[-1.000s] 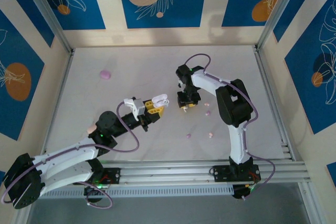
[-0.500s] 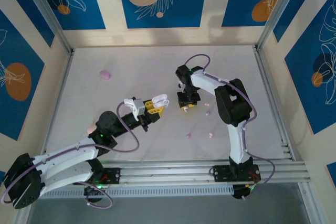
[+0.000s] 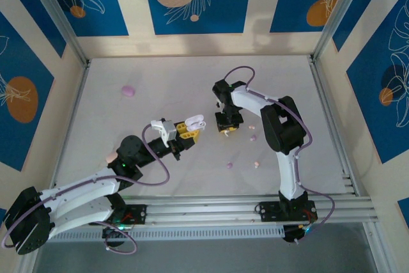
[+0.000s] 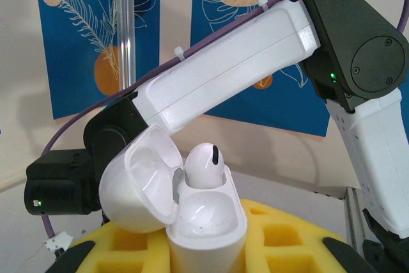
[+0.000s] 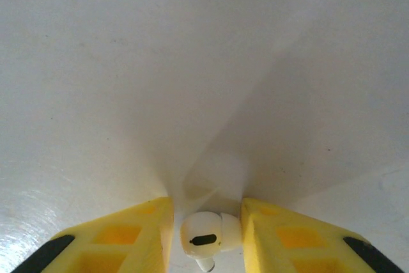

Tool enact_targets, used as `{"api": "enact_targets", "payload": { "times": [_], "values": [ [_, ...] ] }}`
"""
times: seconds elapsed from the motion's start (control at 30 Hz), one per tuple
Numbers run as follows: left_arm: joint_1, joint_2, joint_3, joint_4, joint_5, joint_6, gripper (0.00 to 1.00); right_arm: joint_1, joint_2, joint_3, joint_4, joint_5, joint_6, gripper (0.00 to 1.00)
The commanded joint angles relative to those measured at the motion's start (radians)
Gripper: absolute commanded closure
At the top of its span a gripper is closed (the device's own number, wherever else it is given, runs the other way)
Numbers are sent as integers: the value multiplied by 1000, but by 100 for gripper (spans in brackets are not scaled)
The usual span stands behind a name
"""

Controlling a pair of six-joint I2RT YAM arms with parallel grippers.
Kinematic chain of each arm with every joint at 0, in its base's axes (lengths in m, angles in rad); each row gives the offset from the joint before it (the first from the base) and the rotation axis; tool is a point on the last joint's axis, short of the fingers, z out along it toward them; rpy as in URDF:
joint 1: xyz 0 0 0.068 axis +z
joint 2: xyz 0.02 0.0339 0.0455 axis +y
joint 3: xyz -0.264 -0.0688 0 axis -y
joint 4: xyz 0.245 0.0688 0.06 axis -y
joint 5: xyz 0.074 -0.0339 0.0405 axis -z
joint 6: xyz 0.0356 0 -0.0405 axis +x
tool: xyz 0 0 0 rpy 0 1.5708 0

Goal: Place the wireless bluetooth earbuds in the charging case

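**Two robot arms, a charging case and earbuds**

High above the white table (image 3: pixel 192 75), the left tool (image 3: pixel 185 131) is pressed around an open white charging case (image 4: pixel 208 222), whose base is cut off below. A seated earbud (image 4: pixel 204 165) stands inside. Just above the table, the right tool (image 3: pixel 227 127) is part open around a white earbud (image 5: pixel 206 238), its stem cropped. Loose buds (image 3: pixel 229 165) lie nearby, too small to make out.

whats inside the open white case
One white earbud stands in the far slot of the case. The near slot looks empty. The earbud's stem is hidden inside the slot.
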Motion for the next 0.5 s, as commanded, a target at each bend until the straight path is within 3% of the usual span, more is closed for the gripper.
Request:
{"api": "enact_targets", "payload": {
  "times": [0.0, 0.47],
  "values": [
    [-15, -12, -4, 42, -9, 3, 82, 12, 13, -2, -53, 1, 29, 65],
    [-15, -11, -4, 45, -8, 0, 81, 22, -2, 4, -74, 41, 48, 65]
  ]
}}
